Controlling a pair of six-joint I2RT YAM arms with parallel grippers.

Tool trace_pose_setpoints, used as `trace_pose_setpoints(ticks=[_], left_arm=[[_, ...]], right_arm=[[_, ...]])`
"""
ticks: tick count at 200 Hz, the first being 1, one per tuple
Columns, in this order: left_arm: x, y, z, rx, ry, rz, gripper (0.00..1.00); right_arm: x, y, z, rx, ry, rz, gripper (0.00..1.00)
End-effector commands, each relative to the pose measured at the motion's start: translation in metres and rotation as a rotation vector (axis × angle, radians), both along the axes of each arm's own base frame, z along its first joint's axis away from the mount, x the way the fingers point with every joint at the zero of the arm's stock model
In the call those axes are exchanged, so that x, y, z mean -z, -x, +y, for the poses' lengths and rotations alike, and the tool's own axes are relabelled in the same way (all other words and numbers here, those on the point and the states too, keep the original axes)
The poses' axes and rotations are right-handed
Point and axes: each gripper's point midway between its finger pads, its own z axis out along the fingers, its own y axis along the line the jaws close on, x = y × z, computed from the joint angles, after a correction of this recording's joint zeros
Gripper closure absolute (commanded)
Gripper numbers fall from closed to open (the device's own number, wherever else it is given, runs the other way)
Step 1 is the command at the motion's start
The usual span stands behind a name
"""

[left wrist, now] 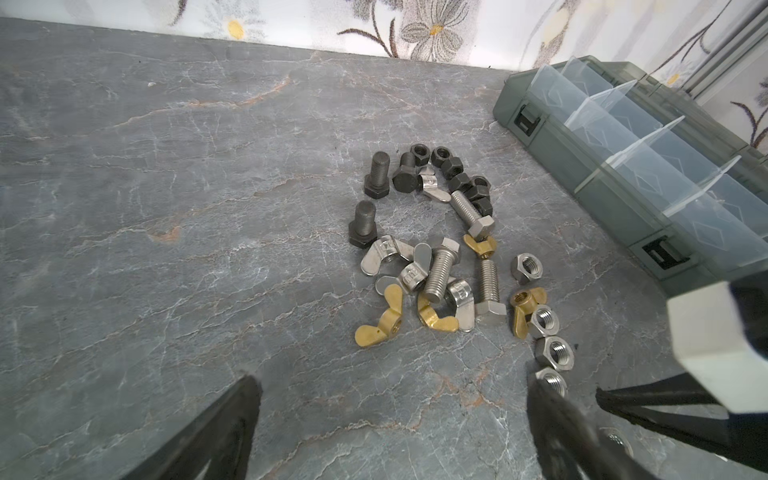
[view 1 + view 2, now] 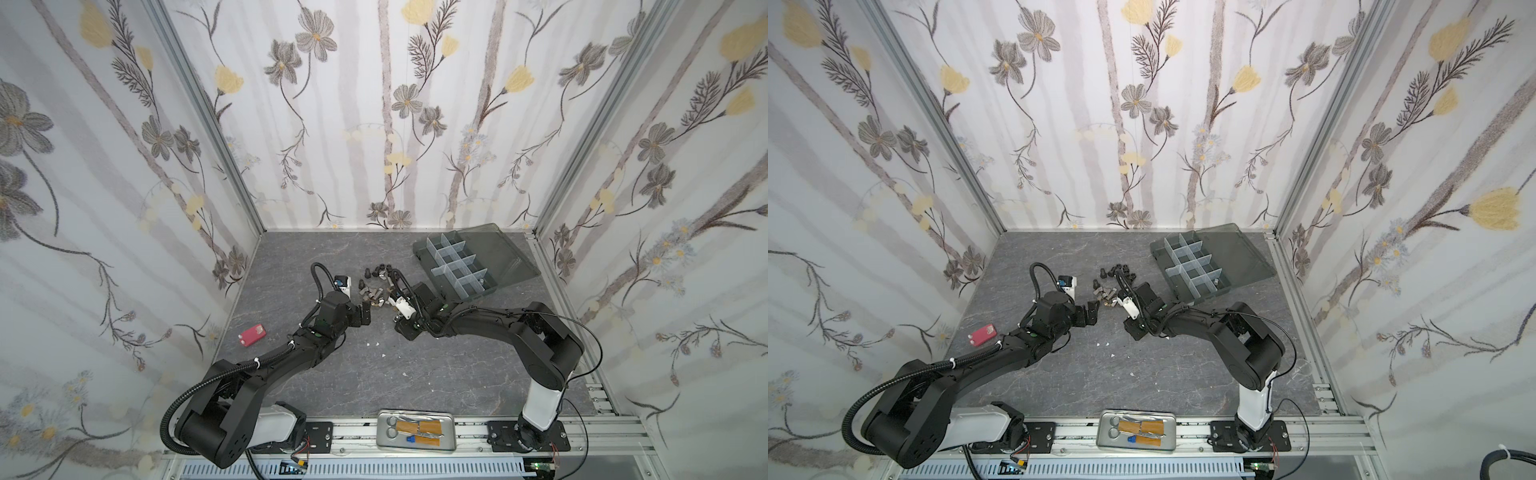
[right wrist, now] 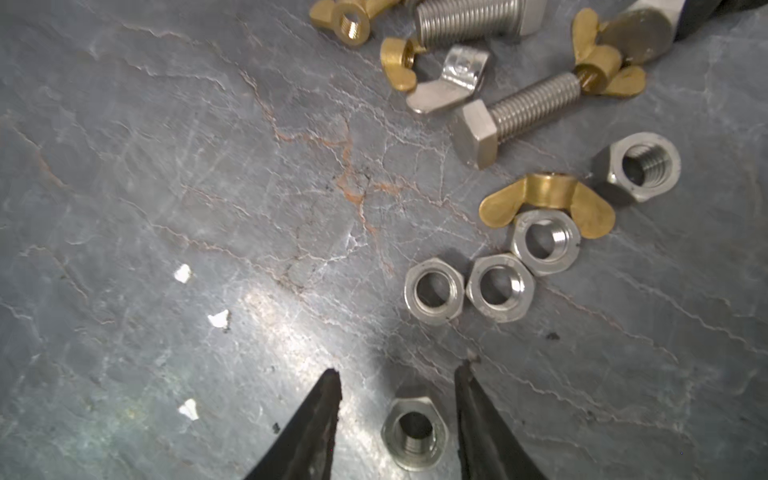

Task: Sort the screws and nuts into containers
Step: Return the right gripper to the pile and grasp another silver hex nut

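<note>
Grasp step: right tool (image 3: pixel 399 370) sat half open, straddling nut (image 3: pixel 414 432), not gripping. Left tool (image 1: pixel 392 376) was wide open, empty. Next likely: close, carry to box (image 2: pixel 465 272) at 2 o'clock.

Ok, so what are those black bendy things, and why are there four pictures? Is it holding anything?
The black bendy things are two robot arms, a left arm and a right arm, each ending in a pincher called a gripper. Two pictures look down from above at the whole grey table. The other two come from little cameras on the arms' wrists, so they see close up. On the table lies a pile of screws and nuts, black, silver and brass-coloured, near an open organizer box with small compartments. Nothing is held. The left gripper is wide open near the pile. The right gripper is open too, with one silver nut lying between its fingers, not squeezed.
</note>
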Motion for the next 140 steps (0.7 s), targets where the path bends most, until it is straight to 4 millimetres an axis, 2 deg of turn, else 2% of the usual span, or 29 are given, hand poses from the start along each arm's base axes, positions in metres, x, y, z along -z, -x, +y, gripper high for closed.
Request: trace_pose_setpoints(ticks=[1,40,87,119,140], left_arm=[[-0.004,-0.003,-0.001,-0.004,0.009,-0.015,0.0],[-0.002,-0.006,-0.004,0.003,0.013,-0.006,0.0],[-0.005,-0.011,-0.007,0.003,0.019,-0.025,0.0],[-0.011,-0.019,-0.015,0.023,0.026,-0.033,0.0],[-0.039,-0.029,-0.032,0.084,0.042,-0.1,0.0]], right_arm=[[0.011,0.004,-0.01,-0.011,0.054,-0.018,0.54],[0.023,0.009,-0.022,-0.003,0.101,0.001,0.59],[0.02,0.011,-0.024,0.008,0.088,-0.008,0.77],[-0.002,-0.002,-0.017,0.031,0.042,-0.042,0.82],[-0.027,-0.023,-0.019,0.096,-0.019,-0.066,0.83]])
